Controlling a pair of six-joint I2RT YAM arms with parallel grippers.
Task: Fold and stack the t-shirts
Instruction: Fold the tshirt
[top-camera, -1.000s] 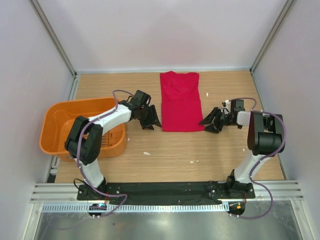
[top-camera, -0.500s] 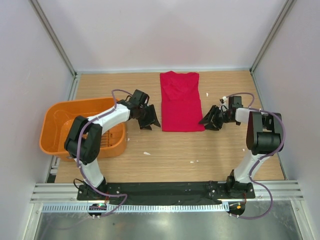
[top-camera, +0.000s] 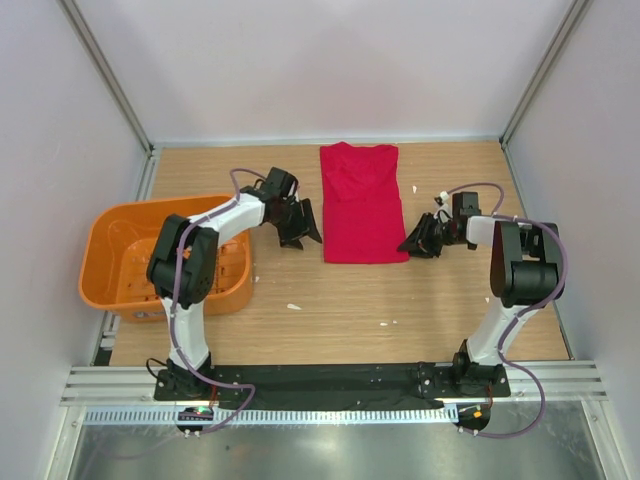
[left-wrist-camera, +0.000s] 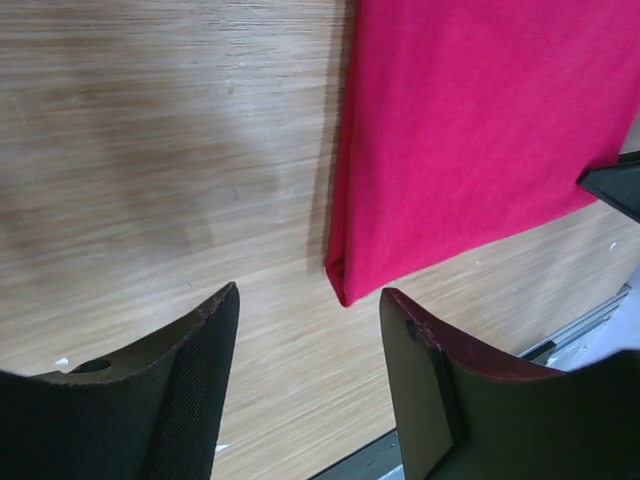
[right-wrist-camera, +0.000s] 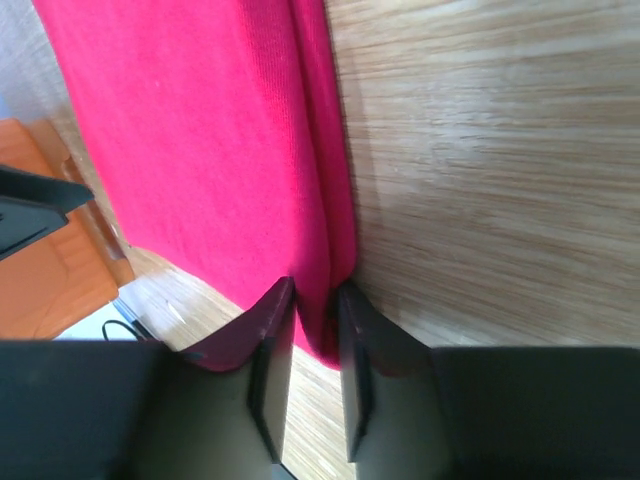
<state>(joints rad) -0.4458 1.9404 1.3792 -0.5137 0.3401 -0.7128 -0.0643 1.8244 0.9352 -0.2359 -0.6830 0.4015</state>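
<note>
Bench (top-camera: 340, 300), light wood grain, pale walls on three sides. One red shirt (top-camera: 360, 205) lies flat at centre, toward the far edge. It is folded into a long narrow strip, neckline at the far end, hem nearest the arms.

Left gripper (top-camera: 300, 228): low over the bench, just beside the shirt's left edge near the hem corner. The left wrist view shows the gripper (left-wrist-camera: 308, 300) with its fingers (left-wrist-camera: 200, 350) well apart. The shirt (left-wrist-camera: 470, 130) corner sits just beyond the gap, bare wood between cloth and pads. No contact.

Right gripper (top-camera: 412, 243): at the opposite hem corner, down at bench level. In the right wrist view the gripper (right-wrist-camera: 312, 290) has its jaws drawn close together. The doubled edge of the shirt (right-wrist-camera: 200, 130) runs between them, red cloth filling the gap, both fingers (right-wrist-camera: 265, 330) against the fabric. Reads as clamped on the shirt's right edge.

Each wrist view catches a dark tip of the other gripper across the cloth.

Orange basket (top-camera: 112, 240) stands at the bench's left side, apart from the shirt, with the left arm reaching over its near-right part. It also shows as an orange patch in the right wrist view (right-wrist-camera: 40, 270).

A few small white scraps (top-camera: 293, 306) lie on the wood, near the shirt's hem and to its right.
</note>
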